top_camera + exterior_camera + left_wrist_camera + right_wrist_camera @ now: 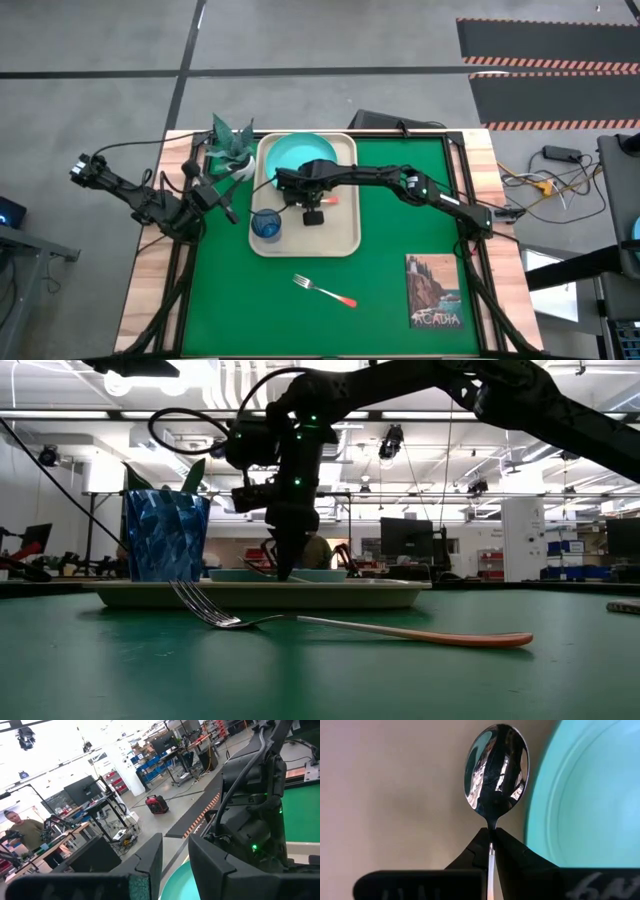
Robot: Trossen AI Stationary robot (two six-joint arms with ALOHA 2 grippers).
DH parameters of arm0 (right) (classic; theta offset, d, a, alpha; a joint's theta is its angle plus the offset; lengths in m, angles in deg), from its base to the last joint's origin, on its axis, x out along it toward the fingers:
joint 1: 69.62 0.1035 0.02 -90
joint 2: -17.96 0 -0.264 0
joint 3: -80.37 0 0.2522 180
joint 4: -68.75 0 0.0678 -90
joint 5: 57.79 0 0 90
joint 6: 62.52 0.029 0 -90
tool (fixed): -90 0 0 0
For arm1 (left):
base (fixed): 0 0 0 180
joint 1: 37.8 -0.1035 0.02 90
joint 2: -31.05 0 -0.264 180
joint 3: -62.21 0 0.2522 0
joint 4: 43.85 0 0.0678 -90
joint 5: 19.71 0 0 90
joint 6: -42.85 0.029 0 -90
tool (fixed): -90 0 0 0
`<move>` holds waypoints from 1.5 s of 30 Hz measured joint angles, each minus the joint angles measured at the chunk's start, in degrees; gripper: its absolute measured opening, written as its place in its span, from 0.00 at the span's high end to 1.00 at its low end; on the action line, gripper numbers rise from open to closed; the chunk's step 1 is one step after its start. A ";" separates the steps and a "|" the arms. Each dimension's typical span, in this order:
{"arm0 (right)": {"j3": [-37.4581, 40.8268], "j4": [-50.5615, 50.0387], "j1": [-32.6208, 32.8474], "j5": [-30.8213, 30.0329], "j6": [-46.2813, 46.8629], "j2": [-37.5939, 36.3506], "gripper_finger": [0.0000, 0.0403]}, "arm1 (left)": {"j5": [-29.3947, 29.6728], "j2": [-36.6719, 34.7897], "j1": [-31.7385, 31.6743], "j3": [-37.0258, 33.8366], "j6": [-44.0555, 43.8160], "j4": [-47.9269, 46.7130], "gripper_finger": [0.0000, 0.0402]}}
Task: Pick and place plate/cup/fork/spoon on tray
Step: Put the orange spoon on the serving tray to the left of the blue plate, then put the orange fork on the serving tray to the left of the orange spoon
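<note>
Right gripper (492, 837) jaws clamped on spoon (496, 767) over tray (345, 235) beside plate (290, 155); fork (325, 289) on surface nearer, handle rightward; left gripper (222, 196) jaws apart.

green mat (390, 290) covers most of the wooden table (150, 290). potted plant with spiky teal leaves (230, 145) sits at the far left edge, and an "acadia" postcard or booklet (434, 292) lies near the right front corner. some cables (545, 185) are on the floor off to the right.
</note>
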 joint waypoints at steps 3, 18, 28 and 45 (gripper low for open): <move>0.04 0.13 0.00 0.00 -0.02 0.00 0.98 | 0.02 0.00 -0.01 0.00 0.00 0.00 0.80; 4.81 3.15 -0.08 -0.03 -0.94 -0.02 0.98 | 0.00 0.00 -0.01 0.00 0.00 0.00 0.80; 4.92 5.06 -0.08 -0.04 -0.90 -0.02 0.95 | 0.00 0.02 0.00 0.00 -0.02 0.00 0.80; 4.81 2.10 0.05 0.00 2.43 -4.55 0.78 | 0.00 0.02 0.00 0.00 -2.19 0.14 0.80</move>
